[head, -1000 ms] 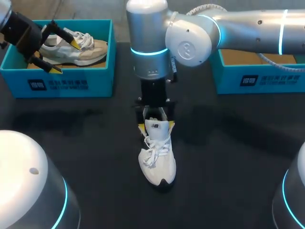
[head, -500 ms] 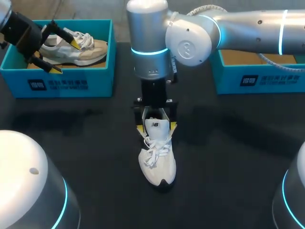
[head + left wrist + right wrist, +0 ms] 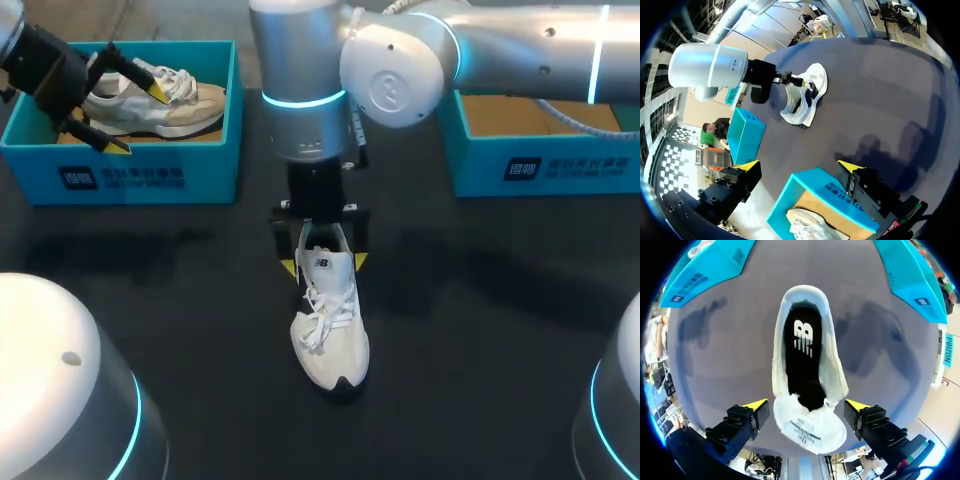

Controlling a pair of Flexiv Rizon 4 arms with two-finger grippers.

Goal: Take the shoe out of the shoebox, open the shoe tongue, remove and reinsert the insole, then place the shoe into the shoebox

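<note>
One white lace-up sneaker (image 3: 330, 335) stands out of its box on the black table (image 3: 480, 330), about midway between two teal cardboard shoeboxes, with its toe pointing toward the robot. So the first step, I judge, is done.

The right gripper (image 3: 322, 262) hangs just above the sneaker's collar. Its jaws are wide, with one yellow tip at each side of the white padded tongue (image 3: 810, 427). They hold nothing, and I cannot tell if a tip touches the tongue's edge.

In the right wrist view the tongue is folded back toward the gripper, so its inner side with a label shows and the mouth of the sneaker is open. The black insole (image 3: 801, 355) with a white logo lies flat inside. From this I judge that the tongue step is done or nearly done. Whether the insole was taken out and put back cannot be read from how it lies.

At least the return into a box is left, probably the right-hand shoebox (image 3: 560, 165), where a brown cardboard floor shows. The left gripper (image 3: 139, 120) hovers over the left-hand shoebox (image 3: 150, 178), jaws wide and holding nothing, above a second beige-and-white sneaker (image 3: 190, 105) lying in it.
</note>
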